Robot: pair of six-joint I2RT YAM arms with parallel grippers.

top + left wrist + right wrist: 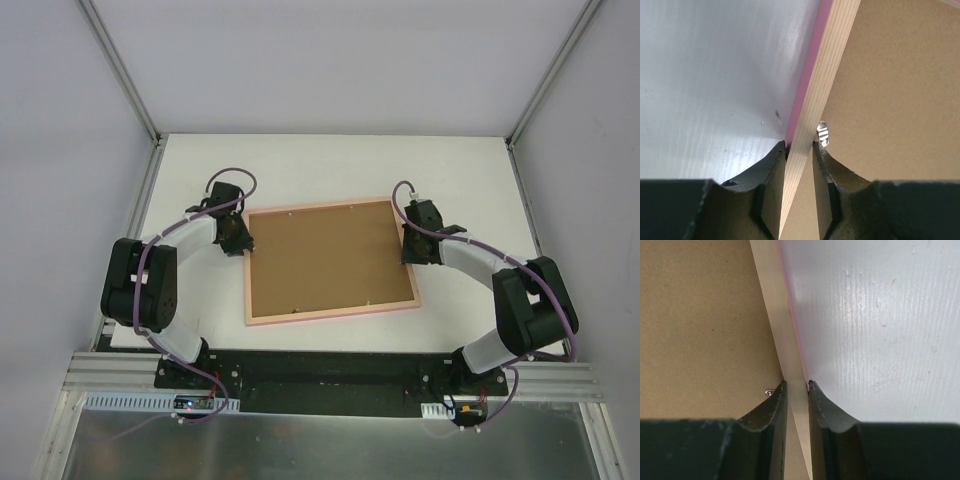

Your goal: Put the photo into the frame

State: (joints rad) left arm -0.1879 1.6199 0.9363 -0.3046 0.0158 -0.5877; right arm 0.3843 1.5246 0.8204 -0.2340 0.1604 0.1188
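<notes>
Top view: frame (330, 312) flat on table (300, 160), back up, brown backing board (330, 258) inside. Left gripper (238, 238) at its 9 o'clock edge, right gripper (412, 245) at 3 o'clock.
Left wrist: fingers (770, 175) nearly closed — opening around the pale rail, pink strip along outer side.
Right wrist: narrow pinch on the opposite rail — pads (822, 415) touching wood.

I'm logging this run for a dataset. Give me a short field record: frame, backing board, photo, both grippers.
frame: flat on the table, back up
backing board: brown, seated inside the frame
photo: not visible
left gripper: opening around the frame's left rail
right gripper: clamped on the frame's right rail
</notes>
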